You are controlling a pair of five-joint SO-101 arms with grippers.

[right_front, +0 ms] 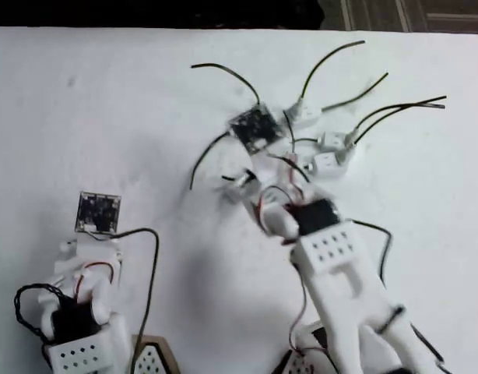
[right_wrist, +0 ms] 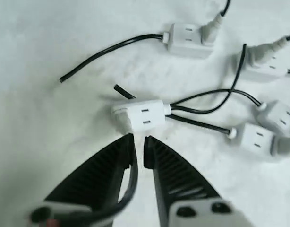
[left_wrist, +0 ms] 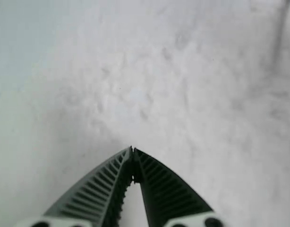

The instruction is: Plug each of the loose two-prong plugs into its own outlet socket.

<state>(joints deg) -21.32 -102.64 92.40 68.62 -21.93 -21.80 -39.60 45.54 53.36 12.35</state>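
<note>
My right gripper (right_wrist: pixel 138 139) hovers low over the table, open by a narrow gap with a black cord between its fingers. Just beyond its tips lies a white outlet socket (right_wrist: pixel 144 115), slots facing up, with a white plug piece (right_wrist: pixel 120 114) against one end; whether that piece is seated I cannot tell. Farther off lie several more white sockets on black cords: one (right_wrist: pixel 183 38) has a plug (right_wrist: pixel 211 31) in it, and another (right_wrist: pixel 262 64) also carries a plug. The same cluster (right_front: pixel 326 148) shows in the high view. My left gripper (left_wrist: pixel 132 152) is shut over bare table.
Black cords (right_front: pixel 231 74) fan out from the sockets toward the table's back edge. A short loose cord end (right_wrist: pixel 121 91) lies beside the nearest socket. The left arm (right_front: pixel 83 273) stays at the front left, with white tabletop (right_front: pixel 107 117) beyond it.
</note>
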